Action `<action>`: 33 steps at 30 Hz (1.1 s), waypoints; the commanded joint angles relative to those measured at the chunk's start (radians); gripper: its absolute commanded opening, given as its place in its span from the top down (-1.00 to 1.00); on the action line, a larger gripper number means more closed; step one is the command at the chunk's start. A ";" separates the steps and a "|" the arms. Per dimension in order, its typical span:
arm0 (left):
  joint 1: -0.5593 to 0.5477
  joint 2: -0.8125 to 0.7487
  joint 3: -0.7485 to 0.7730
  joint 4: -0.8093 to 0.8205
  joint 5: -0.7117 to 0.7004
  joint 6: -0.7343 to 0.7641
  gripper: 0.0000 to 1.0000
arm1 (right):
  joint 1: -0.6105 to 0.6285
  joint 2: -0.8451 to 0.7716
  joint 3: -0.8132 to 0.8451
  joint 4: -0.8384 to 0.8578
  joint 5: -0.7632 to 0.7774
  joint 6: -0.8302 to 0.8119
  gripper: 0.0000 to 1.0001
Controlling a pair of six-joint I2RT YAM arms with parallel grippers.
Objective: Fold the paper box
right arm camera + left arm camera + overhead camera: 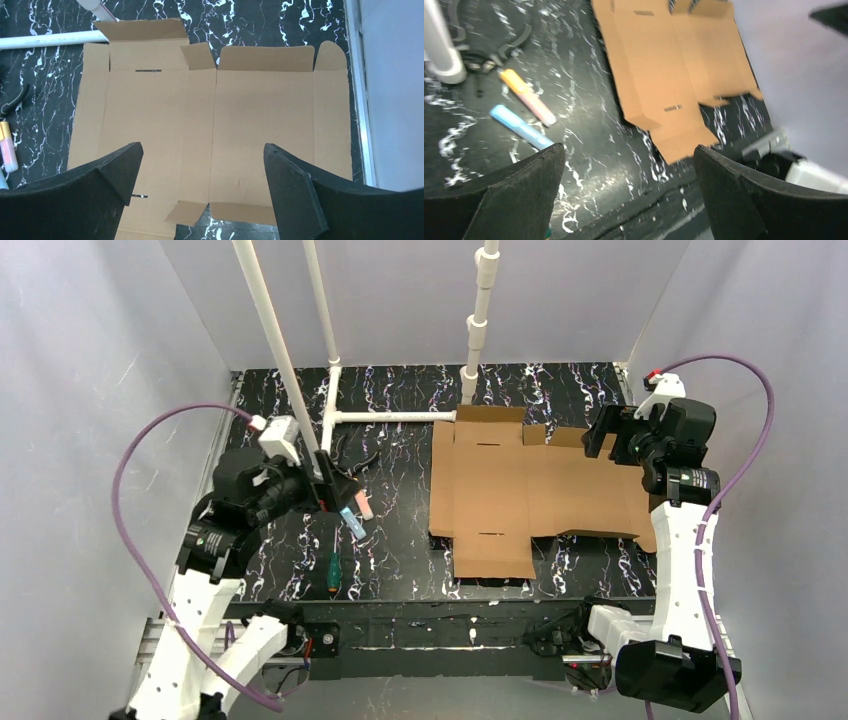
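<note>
The paper box (520,490) is a flat, unfolded brown cardboard sheet with flaps and slots, lying on the black marbled table right of centre. It also shows in the left wrist view (674,65) and the right wrist view (210,115). My left gripper (338,483) is open and empty, left of the box near the markers, hovering over bare table (629,150). My right gripper (603,440) is open and empty, held above the sheet's right part (202,147); its jaws stand wide apart and do not touch the sheet.
A white pipe frame (290,360) stands at the back left, and one bar (50,40) lies by the box's far left corner. An orange-pink marker (526,95), a blue marker (521,127), black pliers (355,462) and a green screwdriver (332,575) lie left of the box. Grey walls enclose the table.
</note>
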 commanded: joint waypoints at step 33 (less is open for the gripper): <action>-0.491 0.436 -0.424 0.675 -0.269 -0.511 -0.99 | -0.011 -0.015 -0.394 0.191 -0.559 -0.440 -1.00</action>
